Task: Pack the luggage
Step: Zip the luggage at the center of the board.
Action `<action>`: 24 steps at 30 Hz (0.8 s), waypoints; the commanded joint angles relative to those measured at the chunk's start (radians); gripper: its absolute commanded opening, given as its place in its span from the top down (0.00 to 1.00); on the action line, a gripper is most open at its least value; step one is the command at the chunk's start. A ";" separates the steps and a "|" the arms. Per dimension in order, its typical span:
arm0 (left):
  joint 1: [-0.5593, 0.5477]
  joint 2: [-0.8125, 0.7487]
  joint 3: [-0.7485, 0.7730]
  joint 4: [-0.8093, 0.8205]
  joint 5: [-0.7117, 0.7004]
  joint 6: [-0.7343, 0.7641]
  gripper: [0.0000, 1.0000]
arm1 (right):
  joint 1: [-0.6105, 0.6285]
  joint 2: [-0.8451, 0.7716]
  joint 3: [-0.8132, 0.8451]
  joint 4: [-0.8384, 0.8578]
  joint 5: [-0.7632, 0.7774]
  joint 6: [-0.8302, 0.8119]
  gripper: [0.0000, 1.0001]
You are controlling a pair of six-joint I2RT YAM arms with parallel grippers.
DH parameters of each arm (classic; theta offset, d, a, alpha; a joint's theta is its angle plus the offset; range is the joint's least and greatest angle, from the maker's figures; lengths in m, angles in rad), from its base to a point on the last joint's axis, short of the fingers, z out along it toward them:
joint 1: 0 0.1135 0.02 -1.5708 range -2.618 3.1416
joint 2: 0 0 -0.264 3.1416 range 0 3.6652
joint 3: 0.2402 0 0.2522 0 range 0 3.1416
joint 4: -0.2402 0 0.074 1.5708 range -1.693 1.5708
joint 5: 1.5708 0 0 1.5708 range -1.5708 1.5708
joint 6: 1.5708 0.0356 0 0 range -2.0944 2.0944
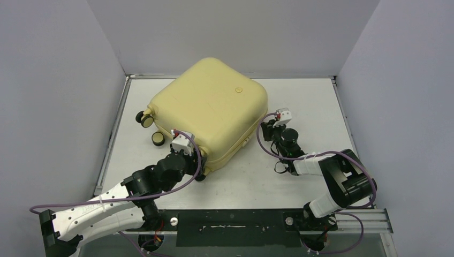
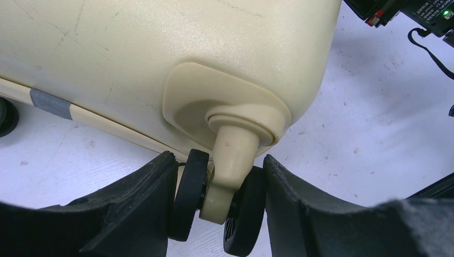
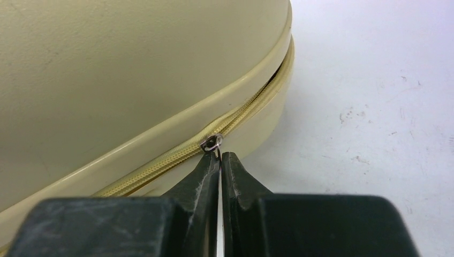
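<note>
The right claw [image 3: 220,160] is clenched on the small metal zipper pull [image 3: 212,143] at the side seam of the luggage [image 1: 211,107], while the left claw [image 2: 218,159] clamps a black-and-cream caster wheel [image 2: 188,193] at its near corner, the closed case lying flat and skewed on the white worktop [image 1: 305,107].

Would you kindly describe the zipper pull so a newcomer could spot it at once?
Find the yellow suitcase on the table and follow the zipper along its right side. The zipper pull is the one small silver piece, pinched in the right gripper.
</note>
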 commanded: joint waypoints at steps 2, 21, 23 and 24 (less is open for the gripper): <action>0.009 -0.027 -0.009 -0.116 -0.225 -0.054 1.00 | -0.055 -0.027 0.029 0.032 0.199 0.004 1.00; -0.027 -0.045 -0.018 -0.119 -0.247 -0.065 1.00 | -0.202 0.184 0.178 0.106 0.247 -0.013 1.00; -0.034 -0.044 -0.021 -0.116 -0.244 -0.062 1.00 | -0.213 0.216 0.210 0.108 0.231 -0.015 1.00; -0.038 -0.043 -0.021 -0.114 -0.243 -0.061 1.00 | -0.213 0.232 0.227 0.107 0.230 -0.021 1.00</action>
